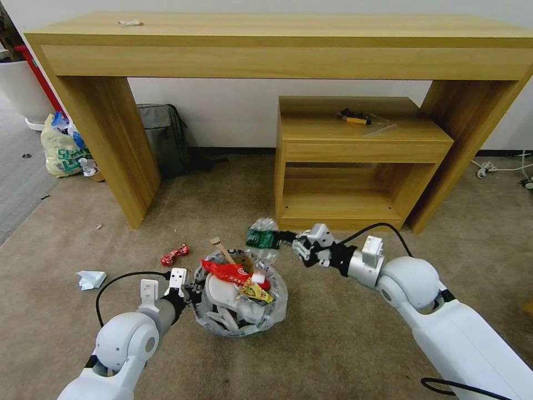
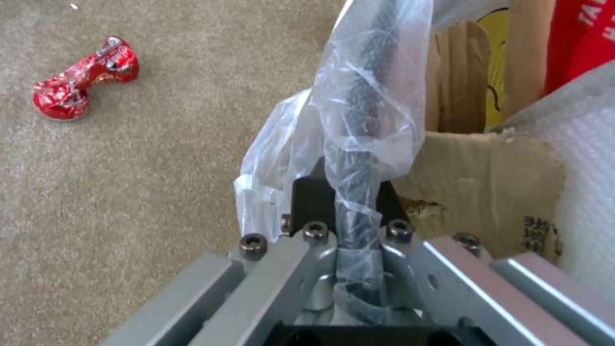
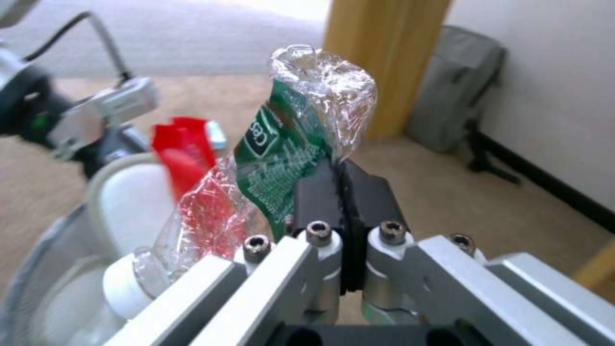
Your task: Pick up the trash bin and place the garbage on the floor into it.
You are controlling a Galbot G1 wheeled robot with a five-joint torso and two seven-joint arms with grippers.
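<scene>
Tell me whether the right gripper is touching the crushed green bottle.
Touching. The right wrist view shows the right gripper with its jaws pinched shut on the crushed green bottle, gripping its clear crumpled edge.
</scene>
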